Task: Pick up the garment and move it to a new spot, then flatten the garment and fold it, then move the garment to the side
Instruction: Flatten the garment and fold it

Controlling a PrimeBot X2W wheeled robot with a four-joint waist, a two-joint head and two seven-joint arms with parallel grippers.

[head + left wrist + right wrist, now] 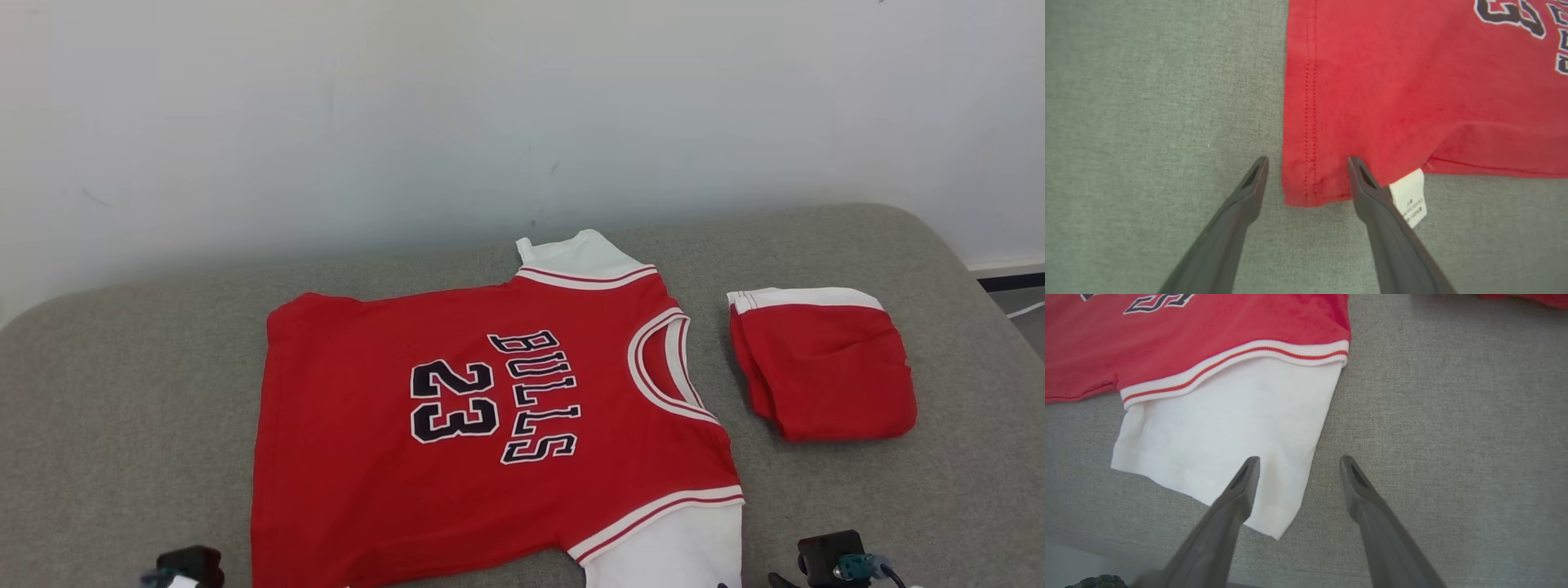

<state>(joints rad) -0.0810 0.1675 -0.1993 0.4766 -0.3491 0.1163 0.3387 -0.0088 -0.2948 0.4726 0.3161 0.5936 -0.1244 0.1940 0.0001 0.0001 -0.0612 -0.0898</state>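
Observation:
The garment (482, 425) is a red jersey with white sleeves, printed "BULLS 23", lying flat on the grey cushion with its neck toward the right. My left gripper (1307, 163) hangs open over the jersey's near hem corner (1306, 192), one finger on each side of it, beside a white care label (1410, 196). My right gripper (1298, 463) is open above the outer edge of the near white sleeve (1224, 433). In the head view, dark wrist parts show at the bottom edge, the left wrist (189, 565) and the right wrist (833, 559).
A folded red piece with a white band (820, 363) lies to the right of the jersey. The grey padded surface (122, 408) ends at a white wall behind and rounds off at the right, where floor shows.

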